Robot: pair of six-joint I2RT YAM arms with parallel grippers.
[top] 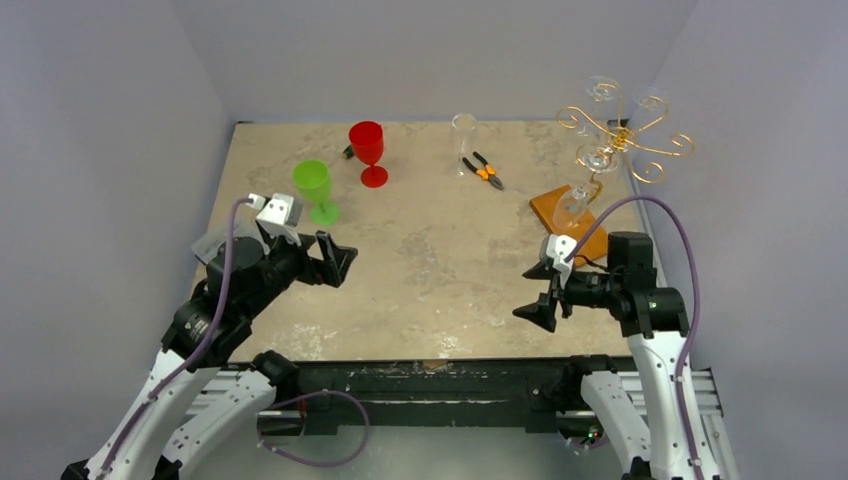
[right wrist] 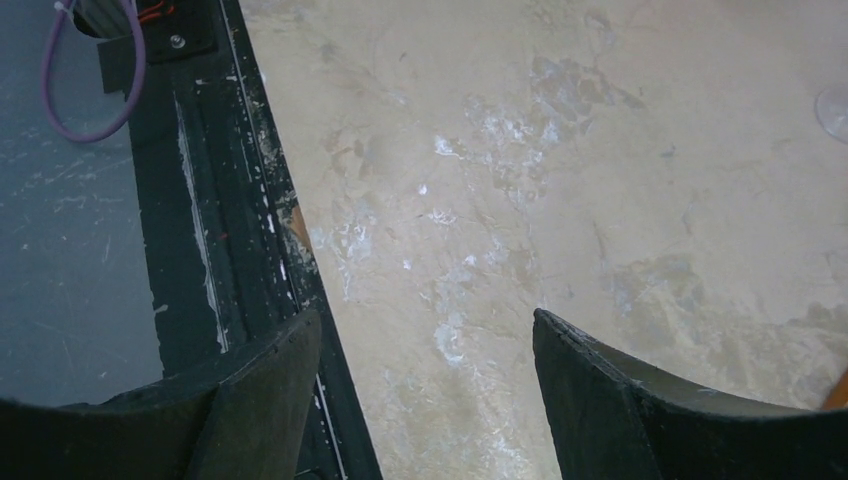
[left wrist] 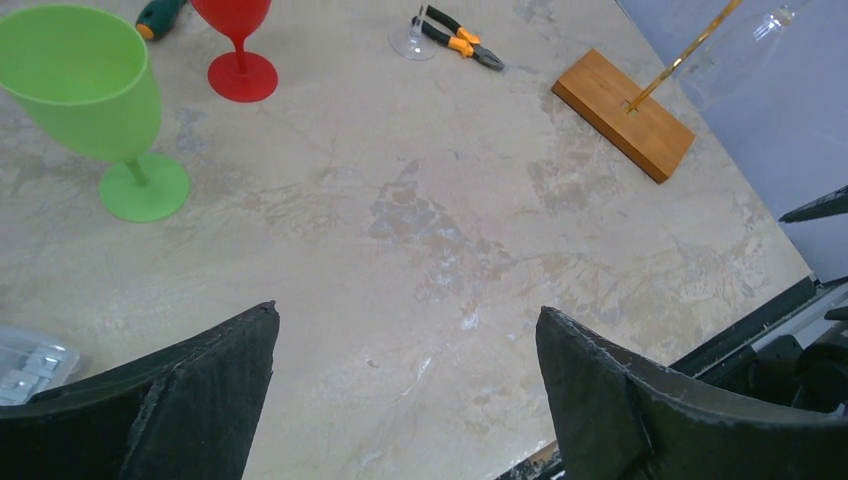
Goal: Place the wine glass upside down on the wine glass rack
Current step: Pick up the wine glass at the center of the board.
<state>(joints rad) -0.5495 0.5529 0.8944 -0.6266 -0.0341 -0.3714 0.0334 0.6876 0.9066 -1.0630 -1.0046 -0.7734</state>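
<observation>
My left gripper (left wrist: 405,312) and right gripper (right wrist: 428,315) both have the fingers wide apart and hold nothing. The clear glass (top: 464,135) stands upright at the far side, just beside the pliers (top: 487,170) and left of the rack (top: 553,208). I judge it light, slippery and brittle, so I would take it gently at the stem.

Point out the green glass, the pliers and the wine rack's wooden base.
green glass (top: 312,180): top external view, on the bowl.
pliers (top: 486,172): top external view, on the orange handles near the pivot.
wine glass rack base (left wrist: 600,88): left wrist view, on the bare wooden top face.
</observation>
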